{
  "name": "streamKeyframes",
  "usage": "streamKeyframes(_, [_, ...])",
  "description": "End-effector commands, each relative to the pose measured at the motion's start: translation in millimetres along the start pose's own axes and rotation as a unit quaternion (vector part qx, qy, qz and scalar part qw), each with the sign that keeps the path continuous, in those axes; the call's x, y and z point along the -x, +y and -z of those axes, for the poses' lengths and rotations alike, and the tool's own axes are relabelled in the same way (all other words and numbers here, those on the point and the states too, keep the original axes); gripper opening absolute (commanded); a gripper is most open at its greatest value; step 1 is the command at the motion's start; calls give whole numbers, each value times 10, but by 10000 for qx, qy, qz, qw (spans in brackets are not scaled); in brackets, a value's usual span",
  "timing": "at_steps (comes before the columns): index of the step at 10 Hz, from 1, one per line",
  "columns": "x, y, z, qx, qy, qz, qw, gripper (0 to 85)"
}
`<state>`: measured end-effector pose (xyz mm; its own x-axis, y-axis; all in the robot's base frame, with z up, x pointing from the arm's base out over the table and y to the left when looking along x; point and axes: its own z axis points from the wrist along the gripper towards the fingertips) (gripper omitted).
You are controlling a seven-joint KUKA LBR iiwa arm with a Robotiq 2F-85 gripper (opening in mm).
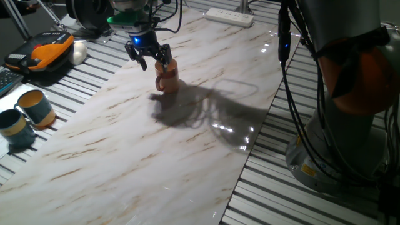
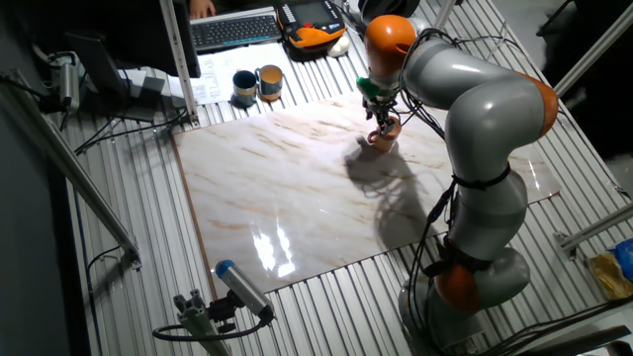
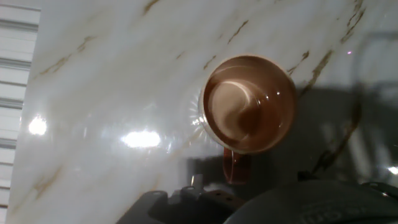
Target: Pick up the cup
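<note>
- hand view: marble table [image 3: 93,93] fills the frame below the gripper.
- gripper [image 1: 150,59] hangs with fingers spread, gripping nothing.
- cup [image 1: 167,77] stands upright directly beneath it, handle [image 3: 235,165] toward the camera side.

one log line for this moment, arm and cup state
phase: reaching | gripper: open, just above cup | cup: upright on marble table, not lifted | blue mugs: off to side

Arm [image 2: 475,129] reaches across from its base, wrist bent downward. Gripper [image 1: 150,60] points straight down, fingers [image 1: 142,61] spread apart, nothing clamped between them.
</note>
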<state>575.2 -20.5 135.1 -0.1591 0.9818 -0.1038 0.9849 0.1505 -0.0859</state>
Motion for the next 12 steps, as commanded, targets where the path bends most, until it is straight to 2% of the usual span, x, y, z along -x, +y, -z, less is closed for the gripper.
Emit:
streamKeyframes(1, [6,14,-34,-69,-75,20,9999,680])
streamKeyframes(2, [21,28,-84,-102,-118,61,9999,680])
streamKeyframes(5, [75,11,-171,-32,-46,84,9999,680])
streamKeyframes(7, [92,1,-189,109,114,-26,9999,680])
streamKeyframes(8, [73,-11,-188,158,163,-76,9997,680])
streamKeyframes(12, [-54,-56,-233,88,88,-89,9999,680])
